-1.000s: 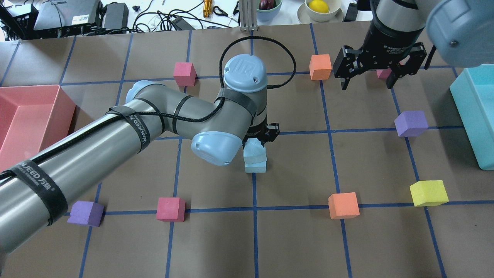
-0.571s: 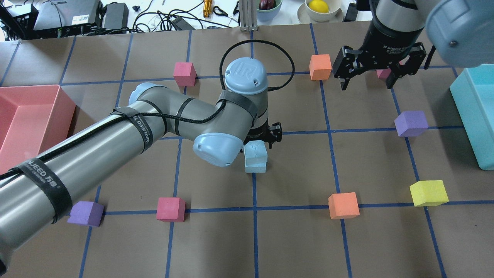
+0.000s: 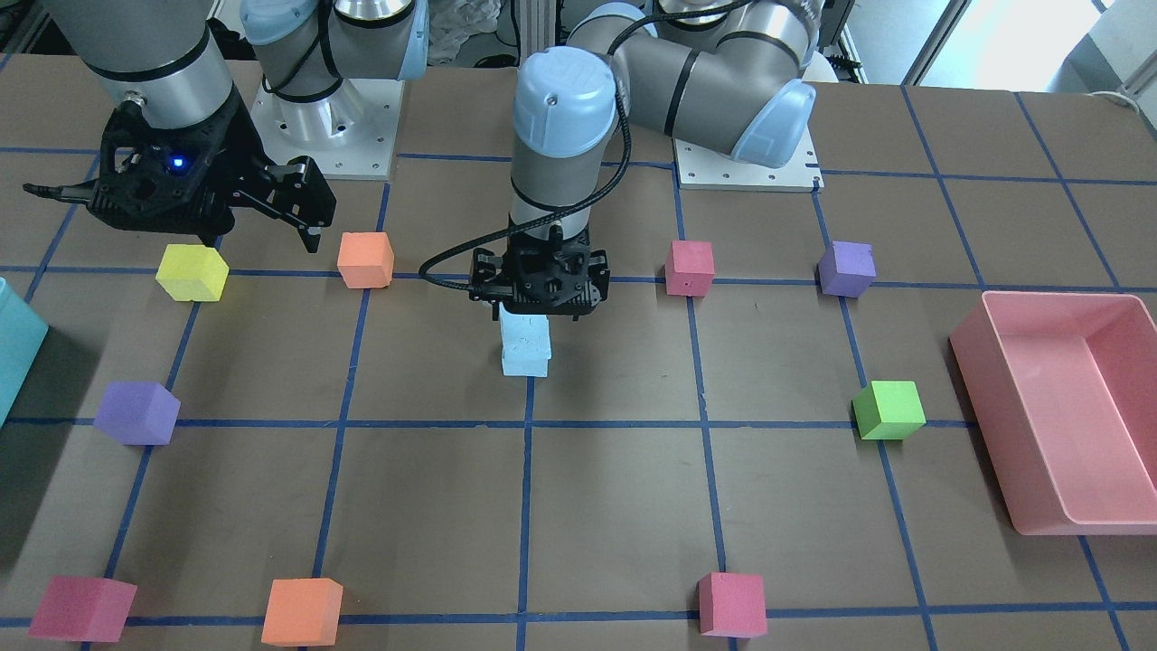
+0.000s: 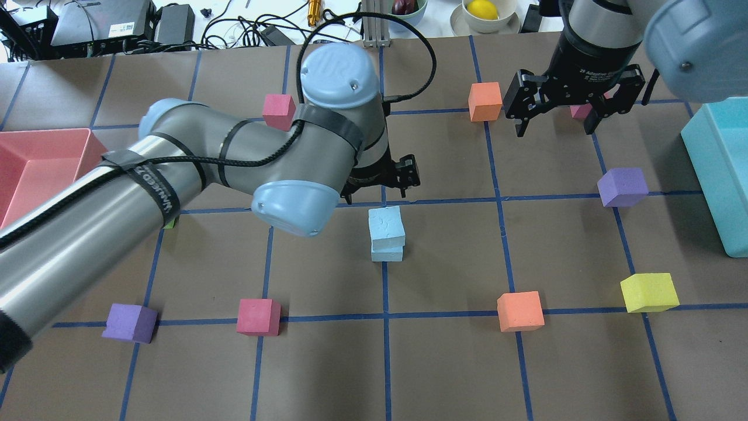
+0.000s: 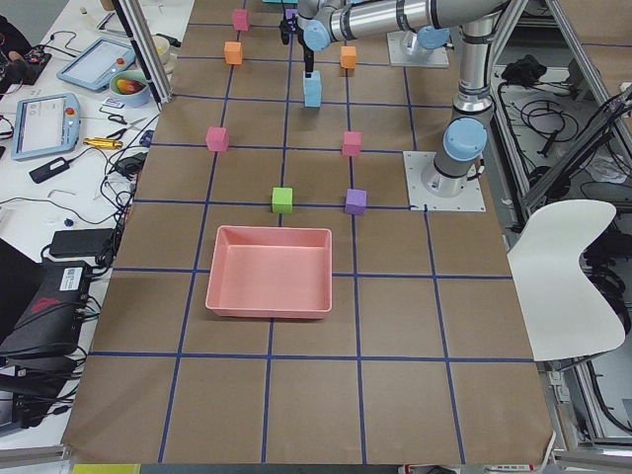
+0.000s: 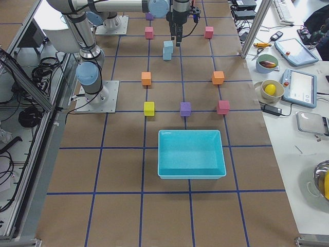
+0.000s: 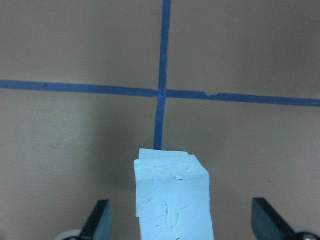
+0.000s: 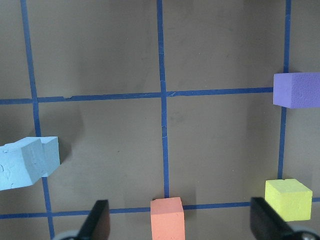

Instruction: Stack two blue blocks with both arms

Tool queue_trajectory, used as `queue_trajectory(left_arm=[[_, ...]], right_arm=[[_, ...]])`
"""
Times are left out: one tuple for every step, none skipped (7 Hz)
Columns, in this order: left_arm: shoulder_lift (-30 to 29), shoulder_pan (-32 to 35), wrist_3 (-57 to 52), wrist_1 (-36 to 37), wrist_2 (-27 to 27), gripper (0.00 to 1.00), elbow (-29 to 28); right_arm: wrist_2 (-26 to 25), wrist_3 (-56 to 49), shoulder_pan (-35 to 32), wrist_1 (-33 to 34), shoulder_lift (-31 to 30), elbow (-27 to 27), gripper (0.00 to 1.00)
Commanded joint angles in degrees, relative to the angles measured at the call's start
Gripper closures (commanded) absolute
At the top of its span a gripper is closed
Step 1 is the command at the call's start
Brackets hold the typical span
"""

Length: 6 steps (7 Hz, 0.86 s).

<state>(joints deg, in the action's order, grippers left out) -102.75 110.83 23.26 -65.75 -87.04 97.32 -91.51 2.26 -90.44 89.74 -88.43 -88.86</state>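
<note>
The two blue blocks stand stacked near the table's middle, the upper block (image 4: 387, 225) on the lower block (image 4: 387, 253) and slightly askew. The stack also shows in the front view (image 3: 525, 344) and in the left wrist view (image 7: 172, 200). My left gripper (image 4: 380, 180) hangs just above and behind the stack, open, with its fingers (image 7: 97, 222) apart on either side and not touching. My right gripper (image 4: 555, 121) is open and empty, raised at the far right near an orange cube (image 4: 485, 101). The right wrist view shows the stack at its left edge (image 8: 27, 162).
A pink tray (image 4: 35, 169) sits at the left and a teal bin (image 4: 721, 175) at the right. Loose cubes are scattered around: purple (image 4: 622, 187), yellow (image 4: 648, 292), orange (image 4: 520, 311), pink (image 4: 258, 316), pink (image 4: 279, 111), purple (image 4: 130, 322), green (image 3: 889, 409).
My left gripper has let go of the upper blue block and risen back and away from the stack; the block now rests flat on the lower one. The right arm has not moved.
</note>
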Motion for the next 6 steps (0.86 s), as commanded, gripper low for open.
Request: queue_trajectory(left_arm=[[7.62,-11.28,-17.98,-10.16,-1.28,0.00,-2.39],[10.52,-16.12,-24.60,-10.80,-2.25,0.00,-2.48],[12.90,-18.61,-27.71,-13.33,-2.35,0.00,-2.48],[14.40,-19.50,-27.83,-13.18,-2.17,0.00,-2.83],[14.77,-19.60,-26.88,-13.00,-2.26,0.00,-3.88],[14.77,-19.34,-26.34,-14.05,-3.04,0.00,-5.11]], right_arm=[[-0.07,-0.07,0.00,0.00,0.01,0.00,0.00],[-0.07,-0.07,0.00,0.00,0.01,0.00,0.00],[-0.16,-0.07,0.00,0.00,0.01,0.00,0.00],[-0.07,-0.07,0.00,0.00,0.01,0.00,0.00],[-0.16,-0.15,0.09,0.00,0.01,0.00,0.00],[-0.16,-0.16,0.09,0.00,0.01,0.00,0.00]])
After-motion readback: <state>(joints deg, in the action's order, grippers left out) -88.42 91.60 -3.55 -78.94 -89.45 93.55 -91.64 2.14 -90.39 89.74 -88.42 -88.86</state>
